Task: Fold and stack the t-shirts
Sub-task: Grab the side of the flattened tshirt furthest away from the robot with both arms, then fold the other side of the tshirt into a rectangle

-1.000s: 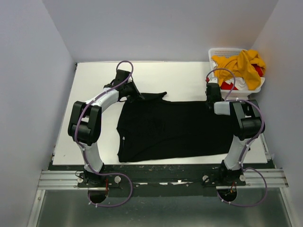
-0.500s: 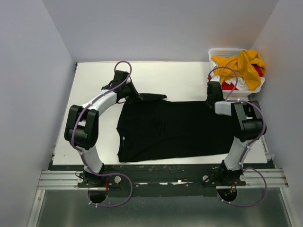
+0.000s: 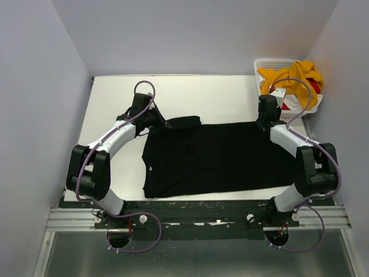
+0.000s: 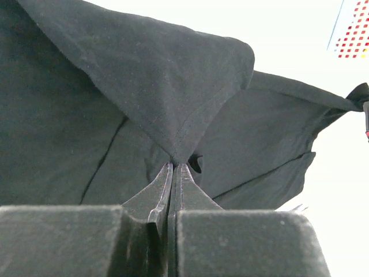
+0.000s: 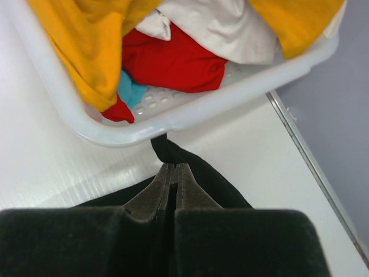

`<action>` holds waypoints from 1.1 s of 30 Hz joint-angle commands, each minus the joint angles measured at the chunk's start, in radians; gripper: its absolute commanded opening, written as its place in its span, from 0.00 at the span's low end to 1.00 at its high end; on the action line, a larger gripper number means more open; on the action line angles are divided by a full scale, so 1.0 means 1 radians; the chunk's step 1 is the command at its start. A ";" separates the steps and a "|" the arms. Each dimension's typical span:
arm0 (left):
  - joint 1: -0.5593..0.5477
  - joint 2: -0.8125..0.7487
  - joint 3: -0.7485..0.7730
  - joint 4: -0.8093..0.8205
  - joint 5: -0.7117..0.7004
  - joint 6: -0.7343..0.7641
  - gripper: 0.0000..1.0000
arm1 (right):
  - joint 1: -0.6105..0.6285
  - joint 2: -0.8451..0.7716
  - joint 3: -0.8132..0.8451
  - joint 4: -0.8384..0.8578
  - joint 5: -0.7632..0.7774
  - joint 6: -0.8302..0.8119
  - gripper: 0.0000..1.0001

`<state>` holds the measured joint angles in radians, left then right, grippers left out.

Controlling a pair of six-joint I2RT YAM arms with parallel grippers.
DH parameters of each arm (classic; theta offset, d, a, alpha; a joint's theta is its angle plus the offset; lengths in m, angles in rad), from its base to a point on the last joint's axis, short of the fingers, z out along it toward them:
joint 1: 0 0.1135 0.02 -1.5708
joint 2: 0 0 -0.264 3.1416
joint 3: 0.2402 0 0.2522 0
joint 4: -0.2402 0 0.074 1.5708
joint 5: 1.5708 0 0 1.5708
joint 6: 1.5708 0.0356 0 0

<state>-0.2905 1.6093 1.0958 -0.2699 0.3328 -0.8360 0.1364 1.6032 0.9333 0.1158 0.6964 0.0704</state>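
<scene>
The large black t-shirt (image 3: 213, 158) lies spread flat across the table, its far left sleeve bunched up. My left gripper (image 3: 159, 123) is shut on that sleeve; in the left wrist view the cloth (image 4: 144, 75) rises in a peak from the closed tips (image 4: 174, 165). My right gripper (image 3: 264, 119) is shut on the shirt's far right corner (image 5: 190, 167), pinched at the tips (image 5: 174, 166) just in front of the basket. Mustard-yellow (image 3: 295, 77), red (image 5: 173, 60) and white (image 5: 222, 23) t-shirts lie heaped in that basket.
The white slatted basket (image 3: 271, 62) stands at the back right corner, its rim (image 5: 190, 112) nearly touching my right fingers. A teal scrap (image 5: 131, 89) lies inside it. Grey walls close in the table on three sides; a metal rail (image 5: 314, 167) runs along the right edge.
The right gripper closed on the shirt's far right corner and shifted toward the basket. The left arm swung left at the elbow, lifting the sleeve a little.
</scene>
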 commanded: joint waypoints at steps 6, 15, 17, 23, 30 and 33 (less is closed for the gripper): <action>-0.025 -0.288 -0.191 0.007 -0.016 -0.042 0.00 | 0.003 -0.111 -0.016 -0.248 0.076 0.256 0.01; -0.041 -0.620 -0.315 -0.142 -0.035 -0.096 0.00 | 0.003 -0.176 0.027 -0.396 0.138 0.307 0.01; -0.045 -0.691 -0.315 -0.188 -0.057 -0.106 0.00 | 0.003 -0.181 0.043 -0.434 0.144 0.317 0.01; -0.053 -0.830 -0.310 -0.306 -0.087 -0.130 0.00 | 0.002 -0.200 0.084 -0.522 0.151 0.320 0.01; -0.062 -0.953 -0.334 -0.393 -0.067 -0.157 0.00 | 0.002 -0.220 0.108 -0.619 0.130 0.351 0.01; -0.064 -1.003 -0.346 -0.448 -0.096 -0.158 0.00 | 0.002 -0.238 0.114 -0.701 0.141 0.393 0.01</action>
<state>-0.3492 0.6765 0.7628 -0.6193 0.2760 -0.9783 0.1368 1.4063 1.0142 -0.4480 0.8066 0.3977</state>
